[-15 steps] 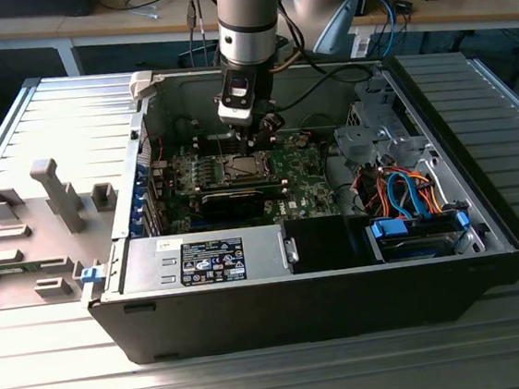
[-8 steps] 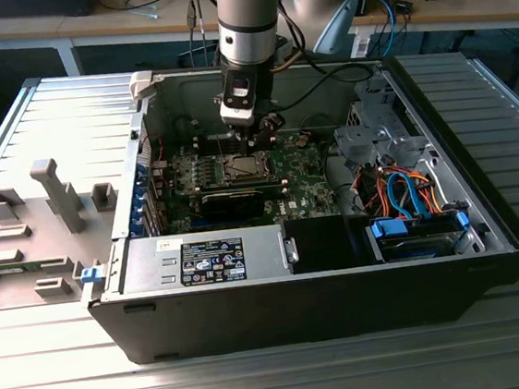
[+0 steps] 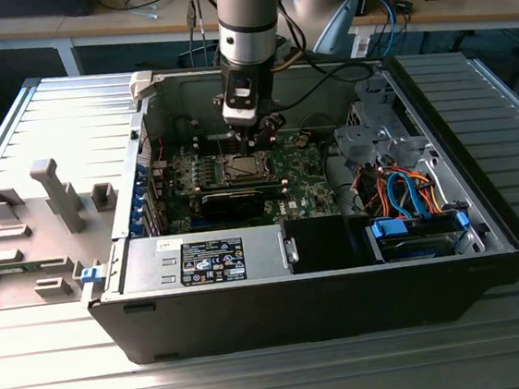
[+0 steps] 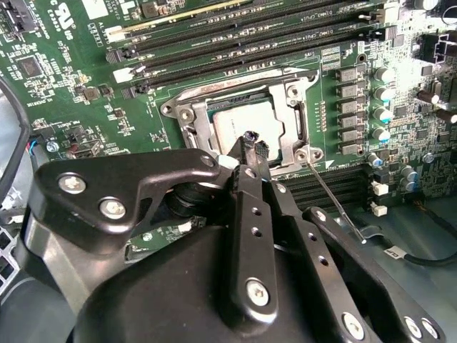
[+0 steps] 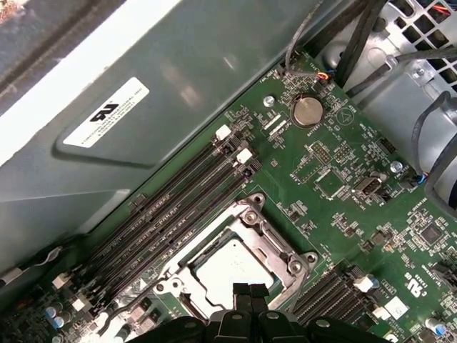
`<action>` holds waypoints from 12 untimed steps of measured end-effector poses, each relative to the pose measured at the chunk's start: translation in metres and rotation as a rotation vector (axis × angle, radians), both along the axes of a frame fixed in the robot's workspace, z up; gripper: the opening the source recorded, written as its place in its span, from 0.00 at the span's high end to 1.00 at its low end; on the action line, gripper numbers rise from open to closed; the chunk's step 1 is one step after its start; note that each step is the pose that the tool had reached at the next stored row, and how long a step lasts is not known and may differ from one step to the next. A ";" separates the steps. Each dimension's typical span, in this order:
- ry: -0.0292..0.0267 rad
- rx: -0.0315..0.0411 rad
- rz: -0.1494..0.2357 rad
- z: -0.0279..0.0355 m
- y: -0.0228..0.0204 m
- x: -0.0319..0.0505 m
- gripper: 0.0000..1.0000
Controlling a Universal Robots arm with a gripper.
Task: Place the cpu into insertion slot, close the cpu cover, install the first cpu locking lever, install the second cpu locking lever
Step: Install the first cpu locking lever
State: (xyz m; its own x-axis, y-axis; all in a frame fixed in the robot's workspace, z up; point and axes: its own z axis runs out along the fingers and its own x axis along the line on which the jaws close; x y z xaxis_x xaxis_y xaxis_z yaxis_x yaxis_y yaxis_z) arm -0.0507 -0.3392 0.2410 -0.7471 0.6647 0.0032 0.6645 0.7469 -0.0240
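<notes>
The grey ribbed worktop (image 3: 497, 337) carries one open computer case (image 3: 300, 311), lying on its side. One arm (image 3: 246, 19) comes down from above, nearly upright, with its wrist inside the case and over the middle of the green motherboard (image 5: 343, 207). At its end the tool (image 4: 250, 141) points straight down at the board. In both wrist views we see its two black fingertips (image 5: 241, 289) clenched against each other with nothing between them.

The tool's tip hangs over the insertion slot (image 3: 241, 167). We cannot tell whether it touches anything there. We count one cpu (image 4: 232, 118), lying flat in the slot with its pale metal top up. One cpu cover (image 4: 289, 118) lies down over it, and its silver frame rims the chip on all sides.

One thin wire locking lever (image 4: 335, 207) angles away from a corner of the frame, out over the board. It is not latched.

We count four long black memory slots (image 5: 171, 214) running side by side along one edge of the socket. One round coin battery (image 5: 308, 111) sits well apart from them, near the case wall.

On the exterior view's left, one grey block fixture (image 3: 48, 217) rests on the worktop beside the case.
</notes>
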 end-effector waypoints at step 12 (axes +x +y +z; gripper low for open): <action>0.0000 0.0000 0.041 -0.0001 0.0000 0.0000 0.89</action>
